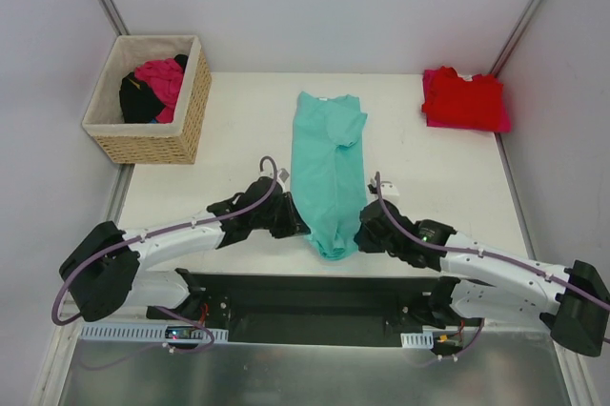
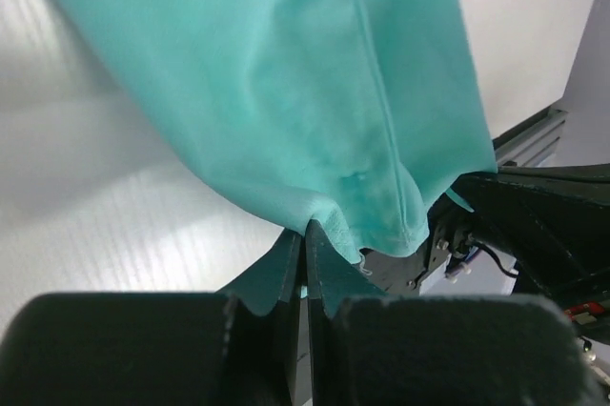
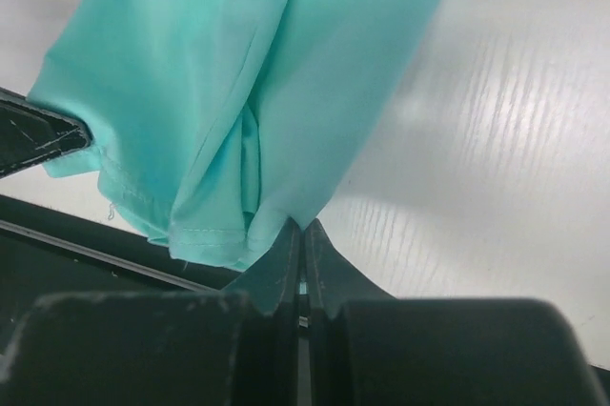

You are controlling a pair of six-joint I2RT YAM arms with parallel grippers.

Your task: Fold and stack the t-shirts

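The teal t-shirt point(image 1: 329, 163) lies as a long narrow strip down the middle of the table, collar at the far end. My left gripper point(image 1: 294, 225) is shut on its near left hem corner; the wrist view shows the cloth point(image 2: 286, 91) pinched at the fingertips point(image 2: 307, 230). My right gripper point(image 1: 364, 232) is shut on the near right hem corner, with the cloth point(image 3: 238, 72) pinched at its tips point(image 3: 303, 227). The hem end is lifted slightly off the table. A folded red t-shirt point(image 1: 462, 96) lies on a magenta-pink one point(image 1: 502, 121) at the far right corner.
A wicker basket point(image 1: 195, 101) at the far left holds a magenta cloth point(image 1: 162, 80) and a black one point(image 1: 138, 99). The table's near edge meets a black base plate point(image 1: 315, 296). Grey walls close in left, right and behind.
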